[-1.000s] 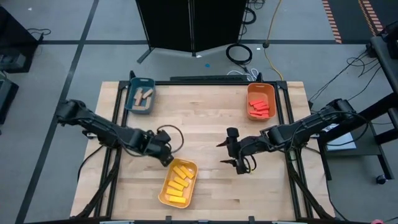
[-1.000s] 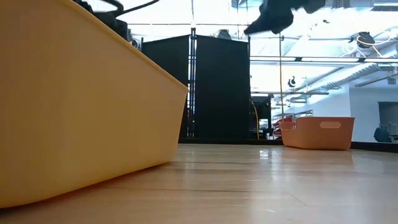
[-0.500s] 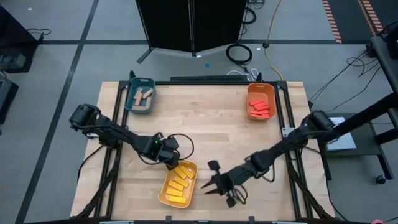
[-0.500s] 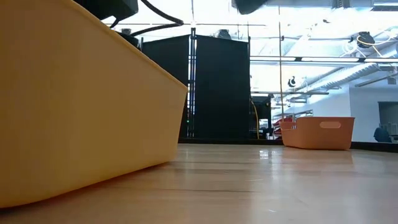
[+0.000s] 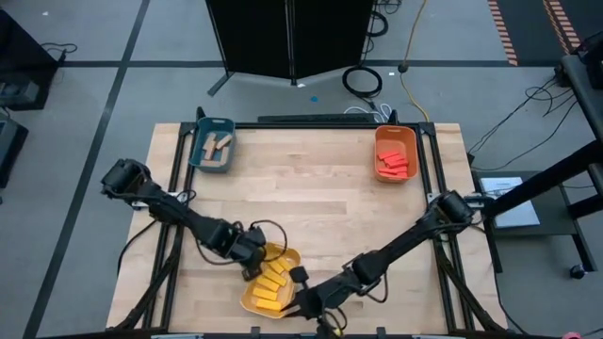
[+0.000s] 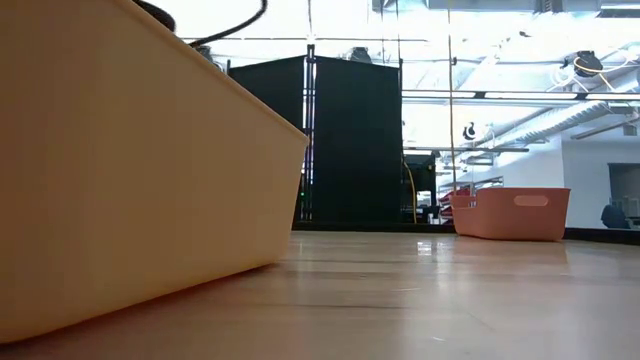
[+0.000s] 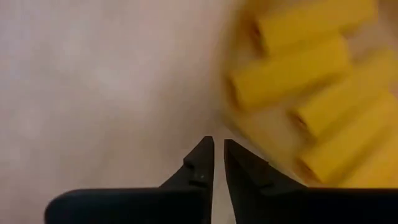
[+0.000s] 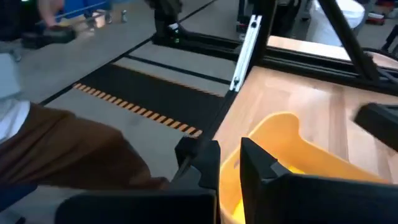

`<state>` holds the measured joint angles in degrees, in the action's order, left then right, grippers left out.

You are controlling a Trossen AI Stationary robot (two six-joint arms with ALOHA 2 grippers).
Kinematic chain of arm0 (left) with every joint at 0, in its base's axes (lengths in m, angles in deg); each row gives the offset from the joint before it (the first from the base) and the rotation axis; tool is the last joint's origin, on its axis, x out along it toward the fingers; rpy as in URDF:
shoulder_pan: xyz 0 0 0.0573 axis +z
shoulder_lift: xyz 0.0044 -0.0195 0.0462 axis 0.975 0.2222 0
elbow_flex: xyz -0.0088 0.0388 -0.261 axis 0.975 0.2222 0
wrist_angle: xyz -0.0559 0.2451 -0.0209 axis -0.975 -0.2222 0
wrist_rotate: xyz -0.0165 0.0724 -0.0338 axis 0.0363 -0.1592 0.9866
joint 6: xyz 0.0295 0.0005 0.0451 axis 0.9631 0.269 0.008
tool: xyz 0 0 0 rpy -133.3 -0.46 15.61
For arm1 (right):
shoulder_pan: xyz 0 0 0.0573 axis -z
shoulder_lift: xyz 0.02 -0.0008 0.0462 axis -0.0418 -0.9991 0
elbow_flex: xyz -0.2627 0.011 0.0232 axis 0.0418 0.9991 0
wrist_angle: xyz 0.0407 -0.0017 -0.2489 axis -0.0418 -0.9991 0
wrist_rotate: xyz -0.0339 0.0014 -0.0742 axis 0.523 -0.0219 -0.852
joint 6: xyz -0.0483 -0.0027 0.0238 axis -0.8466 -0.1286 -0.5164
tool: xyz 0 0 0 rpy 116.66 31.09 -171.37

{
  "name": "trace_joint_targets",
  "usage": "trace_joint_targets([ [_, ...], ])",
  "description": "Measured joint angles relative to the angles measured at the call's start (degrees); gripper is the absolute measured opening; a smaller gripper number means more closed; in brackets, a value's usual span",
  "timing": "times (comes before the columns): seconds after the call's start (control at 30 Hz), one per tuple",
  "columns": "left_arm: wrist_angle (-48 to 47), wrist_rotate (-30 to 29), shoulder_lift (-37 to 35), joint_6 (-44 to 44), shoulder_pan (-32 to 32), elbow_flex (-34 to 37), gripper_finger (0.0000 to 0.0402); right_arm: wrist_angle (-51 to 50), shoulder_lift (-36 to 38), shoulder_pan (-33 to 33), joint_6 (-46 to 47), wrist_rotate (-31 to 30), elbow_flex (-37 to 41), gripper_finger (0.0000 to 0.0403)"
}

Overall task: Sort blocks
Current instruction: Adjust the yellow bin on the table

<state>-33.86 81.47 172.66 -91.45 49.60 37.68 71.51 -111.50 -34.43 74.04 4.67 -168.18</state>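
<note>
The left gripper (image 5: 252, 266) hovered clenched and empty at the yellow tray's (image 5: 247, 296) near-left rim, where yellow blocks (image 5: 271, 282) lay. The right gripper (image 5: 300, 299), also clenched empty, reached the tray's other side. Tan blocks (image 5: 216, 148) sat in the teal tray (image 5: 201, 140), red blocks (image 5: 395, 164) in the orange tray (image 5: 380, 139).

blocks (image 5: 271, 282) in near tray (image 5: 247, 299)

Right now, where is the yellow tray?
In the high view the yellow tray sits at the table's near edge, left of centre, between the left claw and the right claw.
</note>
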Motion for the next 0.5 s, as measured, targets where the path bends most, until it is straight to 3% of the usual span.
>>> trace_joint_targets([
  [0.23,1.2,2.7,0.0,-11.6,-8.3,0.0,0.0029,-6.6,-5.6,0.0,3.2,-6.9,-7.4,0.0],
  [0.5,6.4,-0.7,4.4,-19.0,-13.5,0.0,0.0028,-7.2,-5.6,-0.4,2.9,-7.5,-10.4,0.0],
])
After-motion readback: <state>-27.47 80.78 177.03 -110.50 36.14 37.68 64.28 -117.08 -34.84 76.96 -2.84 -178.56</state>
